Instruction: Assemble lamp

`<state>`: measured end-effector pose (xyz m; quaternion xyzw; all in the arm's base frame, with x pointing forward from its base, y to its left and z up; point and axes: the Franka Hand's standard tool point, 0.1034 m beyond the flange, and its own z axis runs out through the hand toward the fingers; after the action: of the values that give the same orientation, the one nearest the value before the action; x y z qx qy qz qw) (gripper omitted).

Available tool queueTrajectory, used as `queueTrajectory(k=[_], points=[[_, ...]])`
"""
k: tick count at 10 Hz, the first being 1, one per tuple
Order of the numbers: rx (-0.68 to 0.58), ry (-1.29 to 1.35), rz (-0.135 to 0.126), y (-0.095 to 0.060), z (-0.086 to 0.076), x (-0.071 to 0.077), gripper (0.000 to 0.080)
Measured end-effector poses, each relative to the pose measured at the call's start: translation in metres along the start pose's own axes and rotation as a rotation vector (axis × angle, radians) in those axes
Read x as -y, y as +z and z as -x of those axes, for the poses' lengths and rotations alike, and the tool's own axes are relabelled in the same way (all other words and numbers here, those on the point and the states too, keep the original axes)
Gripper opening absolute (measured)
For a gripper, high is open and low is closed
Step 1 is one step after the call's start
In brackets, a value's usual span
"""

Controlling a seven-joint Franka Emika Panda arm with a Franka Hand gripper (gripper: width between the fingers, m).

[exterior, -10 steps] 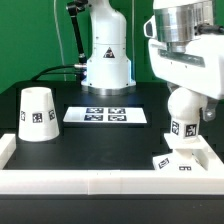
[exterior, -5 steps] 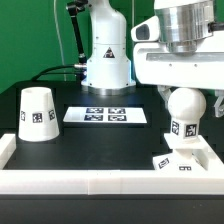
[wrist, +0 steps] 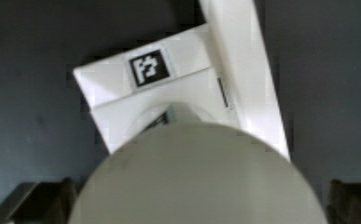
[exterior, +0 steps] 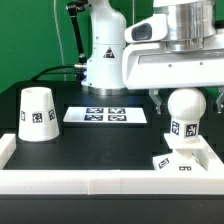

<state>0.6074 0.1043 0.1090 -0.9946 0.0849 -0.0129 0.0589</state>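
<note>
The ball-shaped bulb (exterior: 185, 108) stands upright on the small flat square base (exterior: 186, 160) at the front of the exterior view's right. My gripper (exterior: 185, 103) is open, with one finger (exterior: 157, 100) on each side of the bulb's top and a gap between each finger and the bulb. In the wrist view the bulb (wrist: 198, 175) fills the space between the dark fingers (wrist: 35, 200), with the tagged base (wrist: 150, 70) beyond it. The cone-shaped shade (exterior: 38, 112) stands alone on the exterior view's left.
The marker board (exterior: 105, 115) lies flat mid-table. A low white wall (exterior: 90, 185) borders the front and both sides. The robot's white pedestal (exterior: 105, 55) stands behind the board.
The hand has stayed at the same height and its body has swung toward the exterior view's left. The fingers now stand apart beside the bulb. Bulb, base and shade have not moved.
</note>
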Motion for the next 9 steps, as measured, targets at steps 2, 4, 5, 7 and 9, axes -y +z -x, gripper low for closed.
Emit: queueTrajectory(k=[2, 4, 5, 7, 9], points=[[-0.006, -0.243, 0.019, -0.0030, -0.0027, -0.0006, 0.0699], [-0.010, -0.427, 0.023, -0.0059, -0.0047, 0.0027, 0.0699], [-0.010, -0.506, 0.030, -0.0064, -0.0056, 0.0018, 0.0699], [-0.007, -0.607, 0.033, -0.0053, -0.0058, -0.0004, 0.0699], [-0.004, -0.724, 0.038, -0.0051, -0.0064, -0.0028, 0.0699]])
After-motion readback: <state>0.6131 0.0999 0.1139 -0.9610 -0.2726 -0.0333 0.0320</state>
